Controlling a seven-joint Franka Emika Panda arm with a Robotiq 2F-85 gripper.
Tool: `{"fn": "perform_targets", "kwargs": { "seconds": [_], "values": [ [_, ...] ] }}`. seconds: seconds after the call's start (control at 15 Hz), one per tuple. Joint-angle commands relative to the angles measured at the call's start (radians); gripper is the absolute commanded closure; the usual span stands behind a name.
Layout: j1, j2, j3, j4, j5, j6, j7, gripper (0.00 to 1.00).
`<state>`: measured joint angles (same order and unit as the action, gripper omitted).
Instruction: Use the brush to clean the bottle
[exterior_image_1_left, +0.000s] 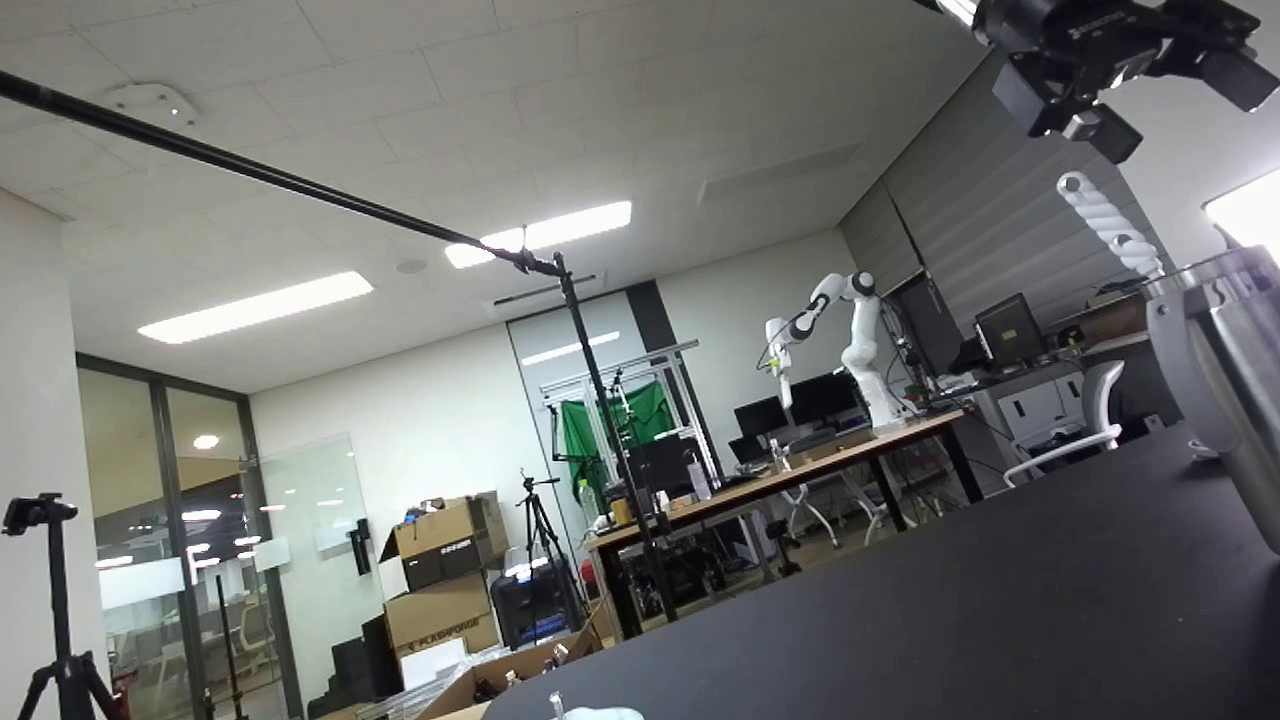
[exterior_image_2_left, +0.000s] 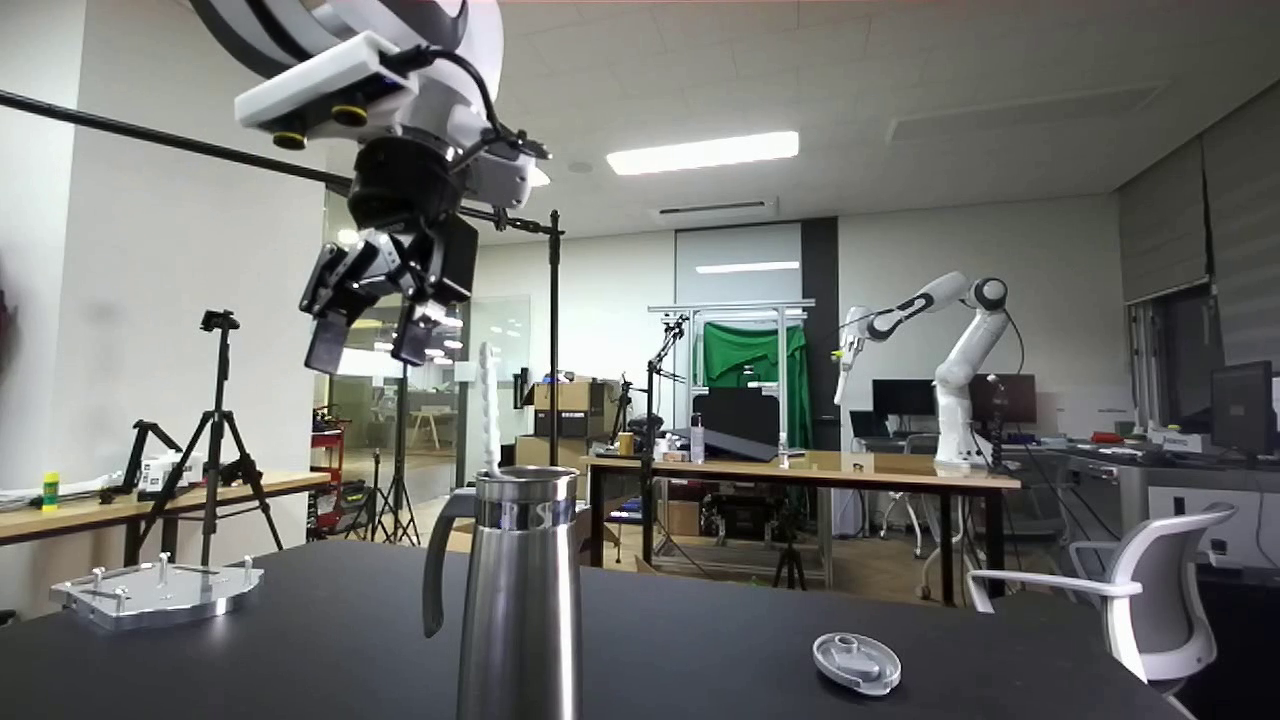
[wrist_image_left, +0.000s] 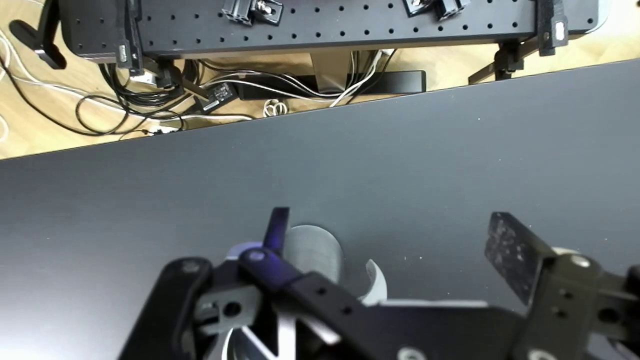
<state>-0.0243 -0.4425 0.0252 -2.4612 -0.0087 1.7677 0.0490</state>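
Observation:
The bottle is a steel jug with a grey handle, standing upright on the black table in an exterior view (exterior_image_2_left: 520, 610). It also shows in another exterior view (exterior_image_1_left: 1240, 370), and partly in the wrist view (wrist_image_left: 314, 252). The brush shows as a white twisted handle (exterior_image_2_left: 488, 410) rising from the bottle's mouth (exterior_image_1_left: 1105, 222); its lower part is hidden inside. My gripper (exterior_image_2_left: 368, 350) is open and empty above the brush's top end, apart from it (exterior_image_1_left: 1180, 110). In the wrist view its fingers (wrist_image_left: 392, 231) stand wide apart; the brush cannot be made out there.
A grey lid (exterior_image_2_left: 857, 663) lies on the black table (exterior_image_2_left: 700, 630) beside the bottle. A clear plate with pegs (exterior_image_2_left: 160, 592) sits at the table's side. In the wrist view, a black perforated stand (wrist_image_left: 325, 25) with cables lies beyond the table edge.

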Motion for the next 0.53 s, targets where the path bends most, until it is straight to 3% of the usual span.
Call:
{"fn": "perform_targets", "kwargs": {
  "seconds": [0.0,0.13,0.47],
  "values": [
    [-0.012,0.064,-0.034,0.125,-0.061,-0.111,-0.074,0.00],
    [-0.009,0.104,-0.046,0.170,-0.116,-0.130,-0.157,0.00],
    [0.009,0.219,-0.039,0.239,-0.270,-0.049,-0.296,0.00]
  ]
}}
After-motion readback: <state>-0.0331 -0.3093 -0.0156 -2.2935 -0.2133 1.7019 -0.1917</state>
